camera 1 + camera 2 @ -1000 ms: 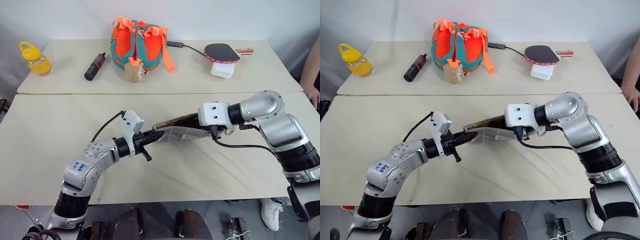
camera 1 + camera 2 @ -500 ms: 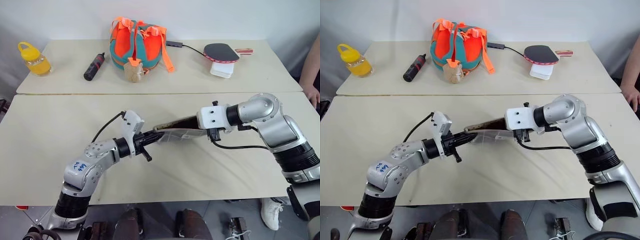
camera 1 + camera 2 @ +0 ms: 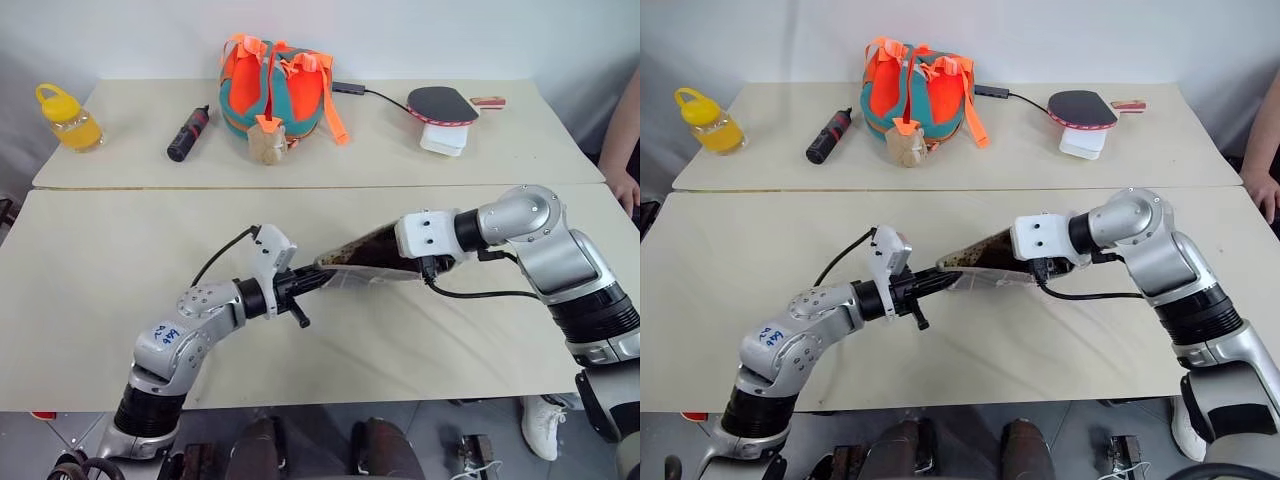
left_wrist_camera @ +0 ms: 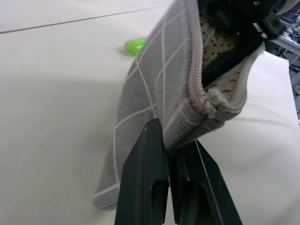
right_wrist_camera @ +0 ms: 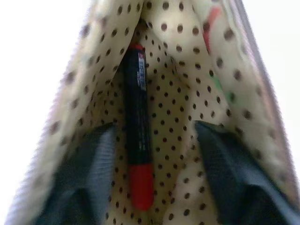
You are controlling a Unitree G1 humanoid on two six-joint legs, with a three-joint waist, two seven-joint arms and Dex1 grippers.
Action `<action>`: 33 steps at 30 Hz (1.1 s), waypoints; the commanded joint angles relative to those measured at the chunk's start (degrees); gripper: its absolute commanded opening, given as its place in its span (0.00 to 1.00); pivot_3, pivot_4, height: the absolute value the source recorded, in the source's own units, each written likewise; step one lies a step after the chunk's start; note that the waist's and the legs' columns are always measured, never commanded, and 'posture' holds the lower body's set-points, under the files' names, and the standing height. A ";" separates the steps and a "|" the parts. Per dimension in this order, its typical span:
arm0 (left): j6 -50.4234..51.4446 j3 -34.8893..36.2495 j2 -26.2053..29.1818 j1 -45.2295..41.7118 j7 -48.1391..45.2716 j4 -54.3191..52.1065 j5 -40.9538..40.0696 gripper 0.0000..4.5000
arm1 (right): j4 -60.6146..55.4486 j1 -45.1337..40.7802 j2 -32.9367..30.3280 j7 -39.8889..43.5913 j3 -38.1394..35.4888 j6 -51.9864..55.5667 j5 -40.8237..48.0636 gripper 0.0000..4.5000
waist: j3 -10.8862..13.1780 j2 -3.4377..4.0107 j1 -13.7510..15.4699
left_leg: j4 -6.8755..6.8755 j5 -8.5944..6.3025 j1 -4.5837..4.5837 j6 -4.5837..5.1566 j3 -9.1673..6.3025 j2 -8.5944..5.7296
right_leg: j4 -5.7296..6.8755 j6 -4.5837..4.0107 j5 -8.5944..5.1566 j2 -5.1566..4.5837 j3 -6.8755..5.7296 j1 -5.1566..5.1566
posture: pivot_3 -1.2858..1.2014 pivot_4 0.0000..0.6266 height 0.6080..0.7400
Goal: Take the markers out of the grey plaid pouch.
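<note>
The grey plaid pouch [image 3: 365,262] hangs over the near desk [image 3: 90,300] between both claws. The left claw [image 4: 174,152] is clenched on its left end; the right claw [image 5: 150,136], fingers spread apart, reaches inside the mouth. The mouth gapes wider than a second ago. Two markers: a black red-ended one [image 5: 137,126] inside, a green one [image 4: 135,45] on the desk beyond.

The left hand [image 4: 171,150] reaches forward toward the right, fingers pinched tight on the grey plaid pouch's [image 4: 154,98] end. The right hand [image 5: 150,140] angles downward, fingers spread inside its mouth.
</note>
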 commanded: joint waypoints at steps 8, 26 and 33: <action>0.17 1.29 0.16 0.40 0.64 -1.42 0.07 0.00 | 0.52 -1.56 -1.66 -0.63 -2.40 -3.53 -1.09 0.01 | 0.00 0.00 0.00 | 0.00 0.00 0.00 0.00 0.00 0.00 | 0.00 0.00 0.00 0.00 0.00 0.00 | 0.52 0.24 1.00; 0.17 1.50 0.03 0.44 0.99 -1.04 0.14 0.00 | -1.75 -0.89 -3.44 2.85 -2.56 -0.92 -0.27 0.01 | 0.00 0.00 -0.01 | 0.00 0.00 0.01 0.00 0.00 0.00 | -0.01 0.00 0.00 0.00 0.00 0.02 | 0.52 0.24 1.00; 1.10 2.15 -0.46 0.32 1.32 -0.98 -0.79 0.00 | 3.63 -0.97 1.21 -5.33 0.17 -5.83 -8.17 0.01 | 0.00 0.00 -0.15 | 0.05 0.00 0.01 -0.01 0.01 0.01 | 0.04 0.00 0.00 0.00 0.01 0.00 | 0.52 0.24 1.00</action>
